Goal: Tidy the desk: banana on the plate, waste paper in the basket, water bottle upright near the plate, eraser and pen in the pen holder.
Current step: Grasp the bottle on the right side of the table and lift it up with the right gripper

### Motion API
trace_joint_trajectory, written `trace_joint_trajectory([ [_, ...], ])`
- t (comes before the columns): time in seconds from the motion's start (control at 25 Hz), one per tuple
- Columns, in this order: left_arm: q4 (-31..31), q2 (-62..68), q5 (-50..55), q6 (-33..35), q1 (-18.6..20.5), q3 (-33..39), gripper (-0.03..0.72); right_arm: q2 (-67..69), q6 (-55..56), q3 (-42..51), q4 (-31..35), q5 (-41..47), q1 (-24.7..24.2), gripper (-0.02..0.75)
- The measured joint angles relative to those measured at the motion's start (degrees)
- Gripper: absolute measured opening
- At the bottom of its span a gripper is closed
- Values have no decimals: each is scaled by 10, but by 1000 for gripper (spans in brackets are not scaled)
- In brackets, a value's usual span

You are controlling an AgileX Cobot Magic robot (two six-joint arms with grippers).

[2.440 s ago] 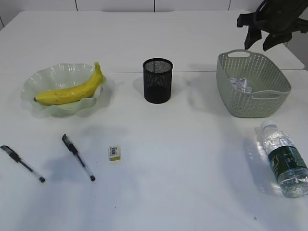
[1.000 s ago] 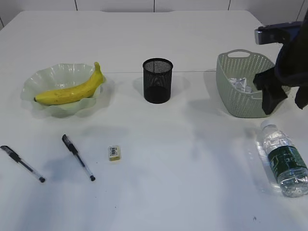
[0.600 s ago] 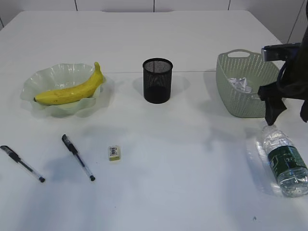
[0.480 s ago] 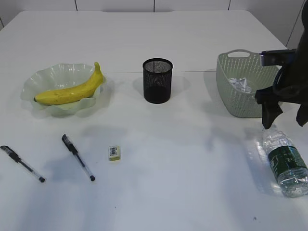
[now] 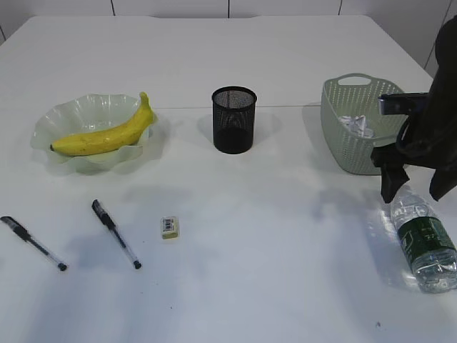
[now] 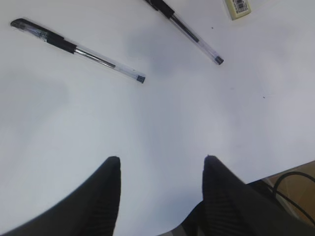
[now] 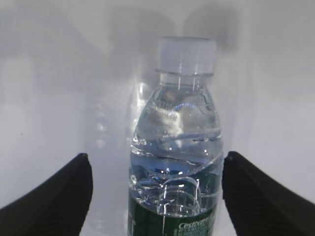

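Observation:
The water bottle (image 5: pixel 423 239) lies on its side at the right, cap toward the basket; it fills the right wrist view (image 7: pixel 179 147). My right gripper (image 5: pixel 412 197) is open, its jaws astride the bottle's neck end (image 7: pixel 156 156) without touching it. The banana (image 5: pixel 103 136) lies on the pale plate (image 5: pixel 53 118). Waste paper (image 5: pixel 357 125) sits in the green basket (image 5: pixel 343 143). Two pens (image 5: pixel 116 234) (image 5: pixel 32 243) and the eraser (image 5: pixel 170 227) lie on the table in front of the plate. My left gripper (image 6: pixel 161 160) is open and empty above bare table, near the pens (image 6: pixel 78 50) (image 6: pixel 189 33).
The black mesh pen holder (image 5: pixel 234 119) stands at the middle back. The eraser shows at the top edge of the left wrist view (image 6: pixel 237 7). The table's front edge and a cable (image 6: pixel 290 182) show at the lower right of that view.
My right arm has come down from above the basket toward the near right and now hangs over the bottle's cap end. Nothing on the table has moved.

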Motion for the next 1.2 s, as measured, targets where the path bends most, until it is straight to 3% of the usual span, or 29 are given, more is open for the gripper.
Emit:
trace_joint_trajectory([
  [0.32,-2,0,-7,0,0,0,377,14,-14,0,0,-5,-30,597],
  [1.2,-10,0,-32,0,0,0,376,49,-35,0,33,-9,-32,557],
])
